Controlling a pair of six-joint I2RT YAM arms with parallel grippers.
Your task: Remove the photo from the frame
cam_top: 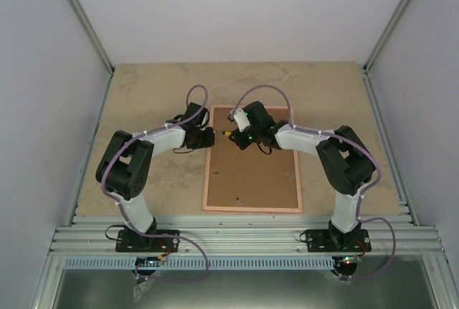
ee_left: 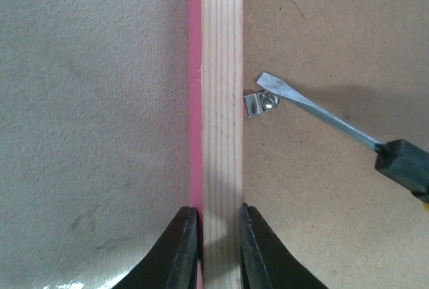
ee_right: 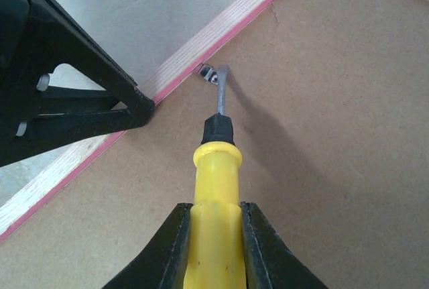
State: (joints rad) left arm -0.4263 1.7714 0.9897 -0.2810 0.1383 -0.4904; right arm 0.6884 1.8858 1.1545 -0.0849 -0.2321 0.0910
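Frame lies face down at mid-table, long sides running away from the arm bases; pink edge and pale wood rail showing, brown backing board filling it. Photo not visible in any view; only the back shows.

Edges and room: near rail of the frame sits just beside the metal slats at the table's near edge. Bare table lies open to the left, to the right and beyond the far rail. The walls stand well apart from the frame.

Count: one frame, one backing board, one screwdriver, one metal clip seen clearly. Small dark specks low on the board in the top view, too small to tell.

Left gripper is clamped across the left rail, one finger on the pink outer face and one on the inner face. The clip sits just ahead of it along the same rail, screwed to the board and reaching to the inner edge.

Right gripper is closed tight on the yellow handle of the screwdriver. The flat blade tip is just past the clip's screw.

Both grippers crowd the frame's far-left part, near each other and not touching.
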